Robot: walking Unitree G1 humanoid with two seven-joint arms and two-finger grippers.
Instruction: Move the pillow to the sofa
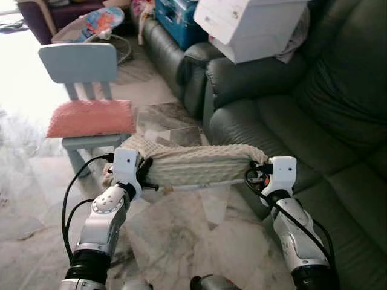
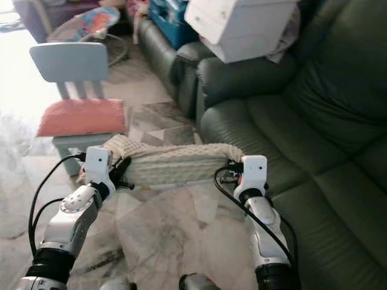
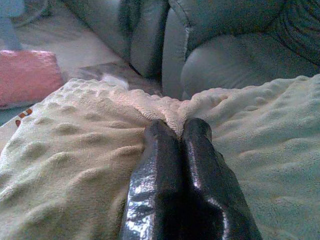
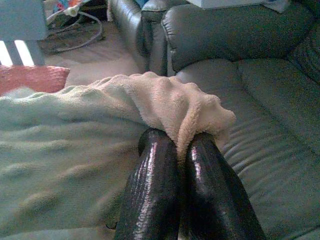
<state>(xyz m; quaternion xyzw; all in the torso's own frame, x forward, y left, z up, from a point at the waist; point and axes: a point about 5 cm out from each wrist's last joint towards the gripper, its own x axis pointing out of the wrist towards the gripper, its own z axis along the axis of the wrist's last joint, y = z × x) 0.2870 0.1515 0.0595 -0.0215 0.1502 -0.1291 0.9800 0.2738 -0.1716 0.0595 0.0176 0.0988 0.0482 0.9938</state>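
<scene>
Pillow (image 1: 196,166) hangs in the air between your 2 arms, stretched across at about 12 o'clock in the head views, above the marble floor (image 1: 181,235) and just short of the sofa (image 1: 338,121) seat edge. The left gripper (image 3: 181,131) has its fingers pinched tight on a fold of the knobbly cream fabric at one end; the right gripper (image 4: 181,142) is clamped the same way on a bunched corner at the other end. Both holds take only a small tuck of cloth, so they look shallow to me, though the wrist views do not show how much fabric sits behind the fingers.

The sofa seat lies at 2 to 3 o'clock of the pillow, with the armrest (image 1: 254,75) at 1 o'clock carrying a white box (image 1: 248,24). To do this carry well, swing both arms toward 2 o'clock together, keeping the same spacing so neither fold is tugged free. Lift the pillow enough to clear the seat's front edge, and stay low of the white box. Release only once the pillow rests on the cushion. The small blue chair (image 1: 78,66) with a pink cushion (image 1: 91,118) stands at 10 o'clock, well apart from your path.
</scene>
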